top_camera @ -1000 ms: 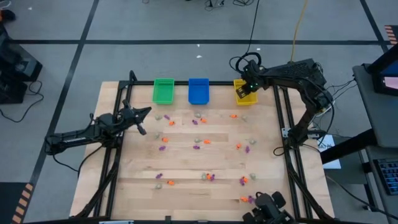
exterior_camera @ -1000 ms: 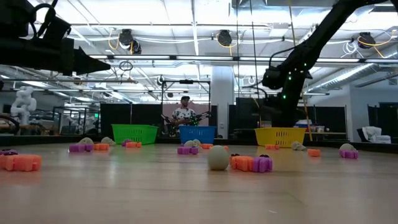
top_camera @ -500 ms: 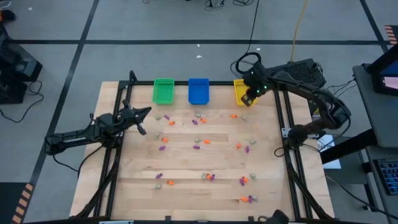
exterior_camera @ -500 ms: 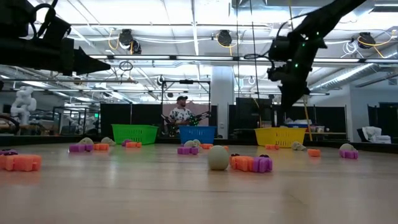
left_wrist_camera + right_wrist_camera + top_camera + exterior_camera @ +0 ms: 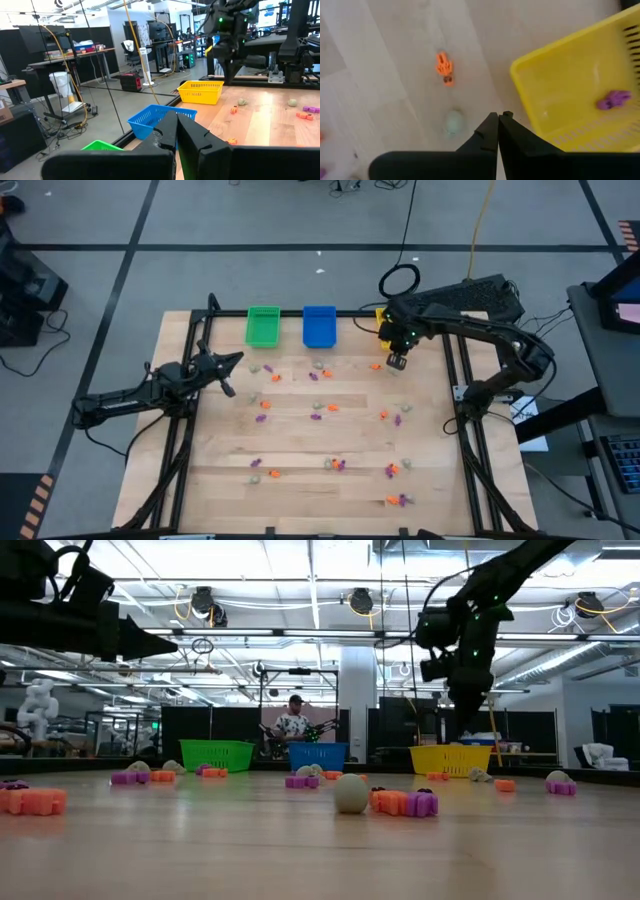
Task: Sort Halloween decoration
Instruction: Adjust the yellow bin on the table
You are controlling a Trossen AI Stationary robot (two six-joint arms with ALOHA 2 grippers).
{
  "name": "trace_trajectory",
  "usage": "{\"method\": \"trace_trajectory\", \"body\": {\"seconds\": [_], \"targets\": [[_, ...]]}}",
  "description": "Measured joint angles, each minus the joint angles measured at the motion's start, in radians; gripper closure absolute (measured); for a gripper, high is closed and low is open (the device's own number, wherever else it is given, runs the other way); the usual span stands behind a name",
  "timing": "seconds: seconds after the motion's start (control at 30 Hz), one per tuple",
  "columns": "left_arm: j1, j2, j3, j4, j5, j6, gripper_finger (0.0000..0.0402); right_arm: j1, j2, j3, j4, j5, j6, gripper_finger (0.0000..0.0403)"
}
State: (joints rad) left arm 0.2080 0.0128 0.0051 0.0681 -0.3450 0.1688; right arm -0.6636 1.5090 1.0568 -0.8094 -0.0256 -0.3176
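Note:
The Halloween decoration is many tiny orange, purple and pale trinkets strewn over the wooden table (image 5: 300, 440). My right gripper (image 5: 397, 361) hangs shut over the table just in front of the yellow bin (image 5: 560, 95), pointing steeply down and holding nothing. One purple trinket (image 5: 612, 100) lies in that bin. On the wood below the gripper lie an orange trinket (image 5: 444, 67) and a pale one (image 5: 454, 123). My left gripper (image 5: 238, 359) waits shut and level at the table's left, above the wood.
A green bin (image 5: 263, 326) and a blue bin (image 5: 319, 326) stand beside the yellow one along the far edge. Black frame rails (image 5: 462, 410) run down both sides of the table. A person (image 5: 293, 722) sits far behind the table.
My right gripper has left the yellow bin, rising a little and swinging toward the table's near edge, and it has rolled about its own axis. It now hangs over the wood in front of the bin. The trinkets on the table have not moved.

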Motion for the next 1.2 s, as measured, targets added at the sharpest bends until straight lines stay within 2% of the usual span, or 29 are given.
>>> {"method": "trace_trajectory", "body": {"seconds": [0.17, 0.3, 0.87, 0.97, 1.1, 1.2], "targets": [[0.000, 0.000, 0.000, 0.000, 0.000, 0.000, 0.0389, 0.007, 0.040, -0.001, -0.005, 0.003, -0.008, 0.0402], [0.000, 0.000, 0.000, 0.000, 0.000, 0.000, 0.0389, 0.011, 0.040, -0.001, 0.028, 0.050, 0.022, 0.0402], [0.000, 0.000, 0.000, 0.000, 0.000, 0.000, 0.0389, 0.009, 0.088, -0.001, 0.038, 0.051, 0.034, 0.0403], [0.000, 0.000, 0.000, 0.000, 0.000, 0.000, 0.0389, 0.021, 0.080, 0.029, -0.087, 0.056, 0.067, 0.0403], [0.000, 0.000, 0.000, 0.000, 0.000, 0.000, 0.0389, 0.023, 0.038, 0.088, -0.315, 0.059, 0.191, 0.0403], [0.000, 0.000, 0.000, 0.000, 0.000, 0.000, 0.0389, -0.016, 0.032, 0.072, -0.383, 0.139, 0.252, 0.0403]]}}
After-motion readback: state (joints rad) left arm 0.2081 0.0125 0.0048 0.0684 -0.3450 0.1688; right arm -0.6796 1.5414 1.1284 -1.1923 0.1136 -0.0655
